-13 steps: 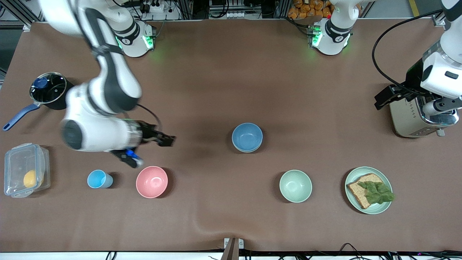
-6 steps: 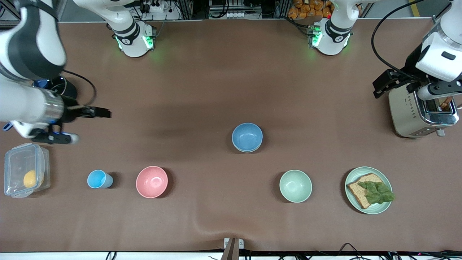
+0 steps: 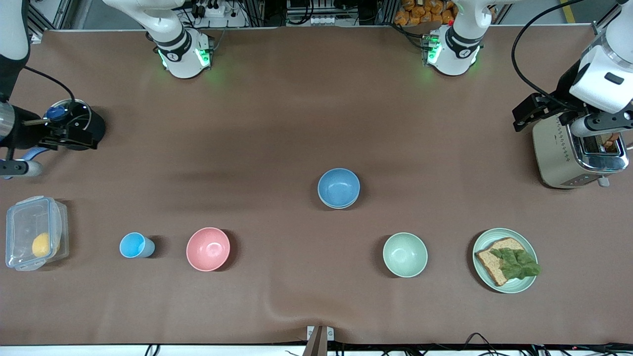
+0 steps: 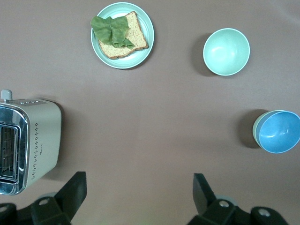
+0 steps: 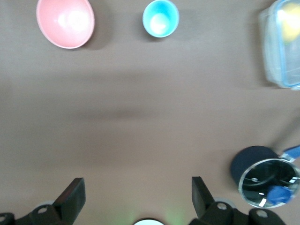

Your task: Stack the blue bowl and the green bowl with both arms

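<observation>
The blue bowl (image 3: 339, 187) sits nested in the green bowl near the table's middle. In the left wrist view the blue bowl (image 4: 280, 132) shows the green bowl's sage rim (image 4: 256, 127) round one side. My left gripper (image 3: 521, 117) is open and empty, up over the toaster at the left arm's end; its jaws (image 4: 139, 182) stand wide apart. My right gripper (image 3: 79, 139) is open and empty, up over the black pot at the right arm's end; it also shows in the right wrist view (image 5: 138, 185).
A paler mint bowl (image 3: 405, 254) and a plate (image 3: 479, 244) with bread and lettuce lie nearer the camera. A pink bowl (image 3: 208, 248), light-blue cup (image 3: 133, 245), clear box (image 3: 34, 232), pot (image 3: 86, 123) and toaster (image 3: 559, 153) stand around.
My right arm has swung away from above the pink bowl to over the pot at its end of the table. My left gripper has drawn back slightly over the toaster. The bowls have not moved.
</observation>
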Robot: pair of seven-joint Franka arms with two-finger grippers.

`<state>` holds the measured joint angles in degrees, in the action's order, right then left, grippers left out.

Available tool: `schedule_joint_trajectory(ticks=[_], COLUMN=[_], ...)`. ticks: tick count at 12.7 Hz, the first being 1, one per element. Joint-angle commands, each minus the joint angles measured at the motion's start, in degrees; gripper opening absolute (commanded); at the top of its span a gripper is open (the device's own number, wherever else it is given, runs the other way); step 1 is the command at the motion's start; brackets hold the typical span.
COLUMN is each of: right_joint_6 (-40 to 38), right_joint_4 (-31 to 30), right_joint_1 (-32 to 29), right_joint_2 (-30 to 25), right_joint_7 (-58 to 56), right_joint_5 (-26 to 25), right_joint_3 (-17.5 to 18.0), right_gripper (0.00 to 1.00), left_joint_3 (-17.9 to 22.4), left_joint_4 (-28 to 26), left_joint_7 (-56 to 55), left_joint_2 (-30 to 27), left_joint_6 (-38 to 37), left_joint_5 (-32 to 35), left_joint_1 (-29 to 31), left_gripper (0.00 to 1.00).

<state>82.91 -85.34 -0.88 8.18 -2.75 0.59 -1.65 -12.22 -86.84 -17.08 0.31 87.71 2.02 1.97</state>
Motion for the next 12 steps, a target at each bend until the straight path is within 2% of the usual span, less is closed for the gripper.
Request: schedule_joint_trajectory(ticks=[1, 6, 12], right_joint_6=[0.6, 0.0, 0.1], right_joint_4=[-0.4, -0.5, -0.3], right_joint_1=[-1.1, -0.8, -0.5], right_joint_2=[-2.0, -5.4, -5.4], right_joint_7=[0.4, 2.1, 4.3], right_joint_5=[-2.6, -2.6, -2.6], right_joint_3=[2.2, 2.4, 2.7], right_gripper=[1.00, 1.00, 1.00], left_joint_3=[0.4, 0.5, 0.5], left_joint_4=[0.3, 0.1, 0.0], left_joint_7=[2.7, 7.1, 7.1], left_joint_2=[-0.1, -0.3, -0.4], left_joint_6=[-0.9, -1.3, -1.4], left_joint_5=[-0.1, 0.0, -0.1], left_joint_1=[-0.4, 0.8, 1.2], left_gripper=[1.00, 1.00, 1.00])
